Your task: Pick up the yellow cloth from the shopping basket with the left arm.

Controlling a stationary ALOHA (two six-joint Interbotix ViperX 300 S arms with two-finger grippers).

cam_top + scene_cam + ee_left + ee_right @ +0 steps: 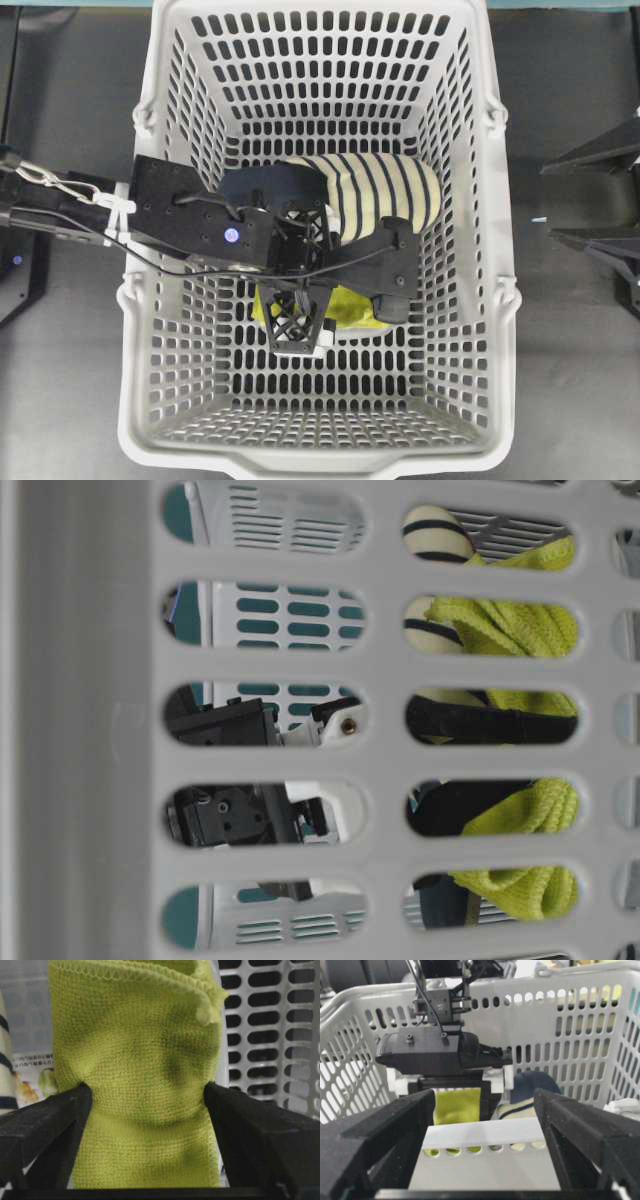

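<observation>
Left wrist view: the yellow cloth [145,1085] is pinched between the left arm's [190,215] closed jaws for lifting, right jaws spread idle.

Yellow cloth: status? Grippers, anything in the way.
Left gripper shut on the yellow cloth, inside the shopping basket. Right gripper open, outside the basket wall. Striped slipper lies beside the cloth.

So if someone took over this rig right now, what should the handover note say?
Left claw: shut on the yellow-green soft cloth, both fingers pinching it inside the light grey slotted plastic basket.
Right claw: open, empty, outside the basket's rim.
The cream and navy striped slipper lies beside the cloth.
Done: grasp made.
Left: lift the cloth clear of the basket.
</observation>
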